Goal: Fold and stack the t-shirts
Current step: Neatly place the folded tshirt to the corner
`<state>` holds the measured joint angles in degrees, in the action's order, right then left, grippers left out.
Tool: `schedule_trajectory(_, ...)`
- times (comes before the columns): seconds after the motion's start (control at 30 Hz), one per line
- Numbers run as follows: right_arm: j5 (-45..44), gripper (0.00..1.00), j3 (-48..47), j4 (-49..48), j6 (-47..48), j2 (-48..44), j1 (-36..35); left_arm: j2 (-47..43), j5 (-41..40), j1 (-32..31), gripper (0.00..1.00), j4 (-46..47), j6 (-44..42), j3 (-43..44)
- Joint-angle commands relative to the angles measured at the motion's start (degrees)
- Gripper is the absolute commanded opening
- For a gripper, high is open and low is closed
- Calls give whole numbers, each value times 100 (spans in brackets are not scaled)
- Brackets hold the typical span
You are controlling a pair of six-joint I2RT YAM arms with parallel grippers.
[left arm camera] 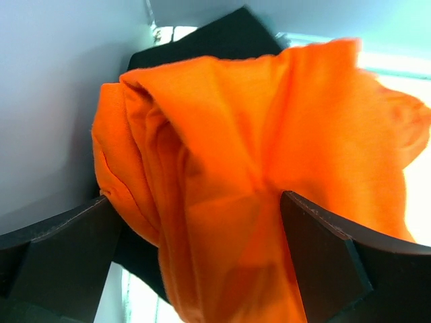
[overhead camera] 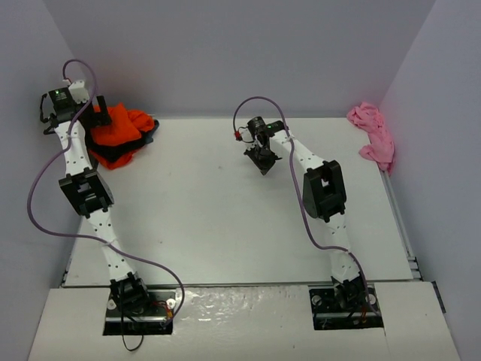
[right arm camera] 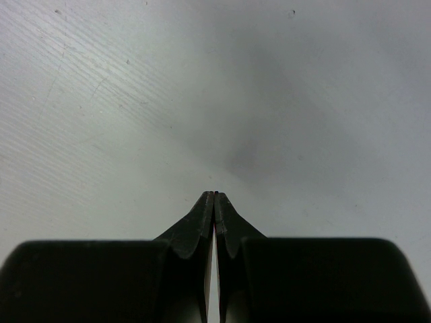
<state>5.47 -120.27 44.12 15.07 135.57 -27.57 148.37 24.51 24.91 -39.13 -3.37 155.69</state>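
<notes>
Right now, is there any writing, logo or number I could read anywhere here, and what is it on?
No text can be read in any view.
The orange shirt, black shirt and pink shirt look plain where they show.
No print shows on the table.
Any label on the left arm or right arm is too small to read.

The bright orange-red t-shirt (left arm camera: 283, 148) is soft, matt, creased cloth; the black t-shirt (left arm camera: 215, 40), little seen, looks like matt cloth too. The white tabletop (right arm camera: 121, 94) is matt, finely streaked.
</notes>
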Motion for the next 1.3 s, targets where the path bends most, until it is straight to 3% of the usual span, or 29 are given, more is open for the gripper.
schedule_trajectory(0.0, -134, 0, -136, 88, 31, -200, -11, -1191, 275, 137, 97, 750, 657, 199)
schedule_trajectory(0.27, -326, 0, -33, -43, 23, -563, 6, -2288, 509, -107, 97, 1083, 812, 26)
schedule_trajectory(0.47, -967, 0, 292, -254, 101, -1197, 6, -3232, 1063, -336, 97, 1127, 996, -783)
schedule_trajectory(0.5, -1020, 0, 362, -298, 119, -1319, 15, -3389, 1150, -389, 93, 1015, 997, -880)
schedule_trajectory(0.57, -1179, 0, 708, -579, 154, -1751, 25, -3578, 1202, -604, 28, 858, 888, -1147)
schedule_trajectory(0.6, -1356, 0, 929, -776, 154, -1948, 37, -3774, 1172, -654, 18, 881, 845, -1525)
schedule_trajectory(0.63, -1501, 0, 1099, -922, 154, -2100, 61, -4054, 1117, -756, 15, 1004, 810, -2132)
schedule_trajectory(0.7, -1508, 12, 1495, -1257, 104, -2456, 226, -4674, 933, -945, 15, 1480, 753, -3592)
schedule_trajectory(0.73, -1441, 13, 1707, -1426, 61, -2626, 347, -4702, 884, -1001, 17, 1809, 767, -4277)
schedule_trajectory(0.77, -1338, 30, 1943, -1642, 1, -2817, 502, -5217, 776, -1070, 19, 2176, 768, -4979)
schedule_trajectory(0.8, -1183, 35, 2201, -2044, -73, -2987, 662, -5533, 651, -1114, 19, 2614, 806, -5691)
schedule_trajectory(0.87, -709, 53, 3250, -2956, -321, -3643, 1273, -6213, 354, -1177, 5, 3673, 992, -7585)
schedule_trajectory(0.93, -518, 65, 4286, -3625, -341, -4261, 1644, -6663, 29, -1212, 2, 4656, 1212, -8795)
schedule_trajectory(1.0, -661, 98, 5105, -4504, -336, -4883, 1755, -7195, -379, -1311, 3, 5434, 1135, -10066)
schedule_trajectory(1.1, -932, 100, 5541, -4759, -602, -5128, 1743, -7528, -838, -1381, 2, 6314, 997, -11205)
schedule_trajectory(1.27, -1248, 100, 5767, -4928, -706, -5436, 1746, -7400, -1135, -1270, 0, 7201, 732, -12191)
